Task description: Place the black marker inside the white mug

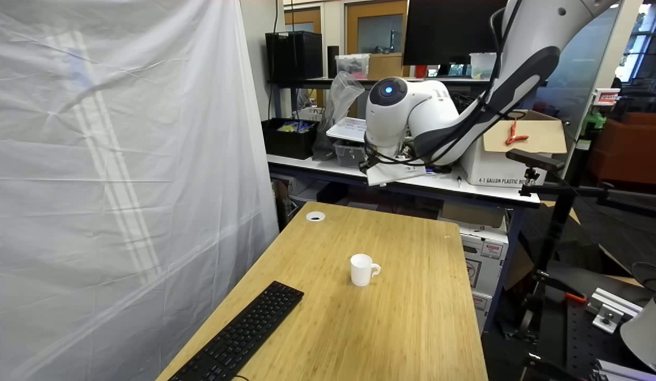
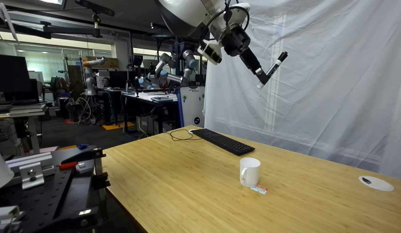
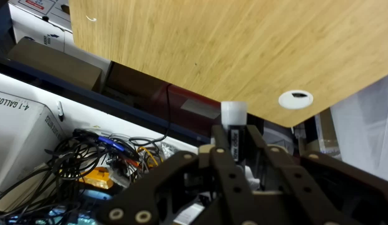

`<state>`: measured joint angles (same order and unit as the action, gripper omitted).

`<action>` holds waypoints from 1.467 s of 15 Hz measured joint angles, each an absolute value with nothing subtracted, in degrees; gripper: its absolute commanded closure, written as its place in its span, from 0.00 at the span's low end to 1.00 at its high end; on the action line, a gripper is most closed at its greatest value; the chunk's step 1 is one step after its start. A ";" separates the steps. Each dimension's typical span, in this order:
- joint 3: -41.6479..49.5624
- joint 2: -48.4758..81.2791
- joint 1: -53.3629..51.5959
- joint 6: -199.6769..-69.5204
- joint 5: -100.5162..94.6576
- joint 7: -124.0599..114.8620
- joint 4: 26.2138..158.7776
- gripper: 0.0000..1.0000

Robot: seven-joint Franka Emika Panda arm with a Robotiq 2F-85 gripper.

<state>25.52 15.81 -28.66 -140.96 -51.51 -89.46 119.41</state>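
The white mug (image 1: 361, 272) stands upright on the wooden table, its handle on the side; it also shows in an exterior view (image 2: 250, 173). It is out of the wrist view. My gripper (image 2: 263, 76) is shut on the black marker (image 2: 273, 68) and holds it tilted, high above the table and apart from the mug. In the wrist view the gripper's fingertips (image 3: 237, 132) pinch the marker's black body, and its white end (image 3: 234, 113) sticks out past them. In an exterior view the arm's wrist (image 1: 386, 111) hides the fingers and the marker.
A black keyboard (image 1: 240, 330) lies along the curtain side. A white disc (image 2: 376, 183) is set in the table (image 1: 407, 317) near a corner. A small sticker (image 2: 259, 189) lies beside the mug. A shelf with boxes (image 1: 510, 153) stands behind the arm; another marker (image 3: 60, 111) lies there.
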 measured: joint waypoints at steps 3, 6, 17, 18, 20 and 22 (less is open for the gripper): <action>18.22 20.30 -22.40 -136.72 -53.22 -97.32 112.09 0.95; 13.72 26.64 -16.91 -135.93 -52.50 -101.15 107.35 0.95; 7.06 38.64 -12.67 -135.88 -43.99 -102.03 99.37 0.95; 7.01 39.28 -12.66 -135.88 -43.11 -101.82 98.87 0.95; 7.01 40.69 -12.60 -135.89 -41.43 -101.18 97.90 0.95; 7.01 42.24 -12.54 -135.89 -39.86 -100.21 96.73 0.95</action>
<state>7.01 42.24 -12.54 -135.89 -39.86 -100.21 96.73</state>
